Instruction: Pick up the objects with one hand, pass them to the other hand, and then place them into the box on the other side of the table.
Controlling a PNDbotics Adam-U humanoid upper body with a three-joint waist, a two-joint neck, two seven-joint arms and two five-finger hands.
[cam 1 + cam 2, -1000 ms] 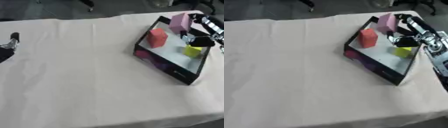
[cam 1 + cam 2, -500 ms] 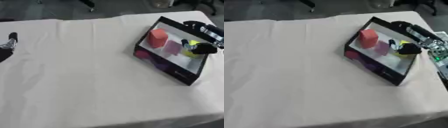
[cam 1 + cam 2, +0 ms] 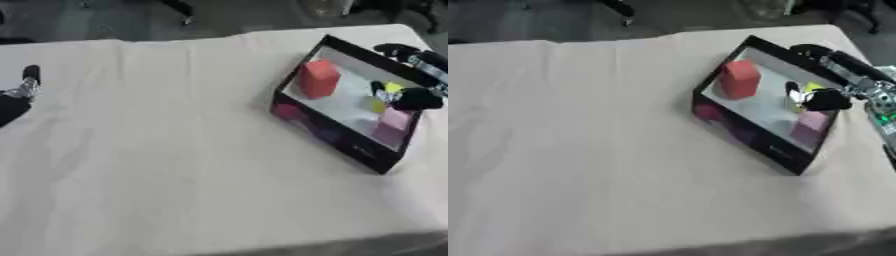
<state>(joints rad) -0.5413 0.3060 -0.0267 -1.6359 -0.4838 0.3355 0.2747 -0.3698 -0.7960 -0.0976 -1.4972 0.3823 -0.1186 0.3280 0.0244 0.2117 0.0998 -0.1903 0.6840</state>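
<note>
At the table's right stands a black box [image 3: 336, 137] with a white floor. In it are a red block [image 3: 318, 78] at the far left, a small yellow object [image 3: 813, 91] near the middle, and a pink block [image 3: 808, 125] against the near right wall. My right hand [image 3: 828, 100] reaches in over the box's right rim and hangs open just above the yellow object, clear of the pink block. My left hand [image 3: 24, 88] rests open at the left edge of the table, holding nothing.
A beige cloth [image 3: 166, 150] covers the whole table, and its wide middle and left hold no objects. The table's near edge runs along the bottom of the view, with dark floor beyond the far edge.
My right hand let the pink block fall into the box from above. The block now lies by the near right wall. The left hand has not moved.
</note>
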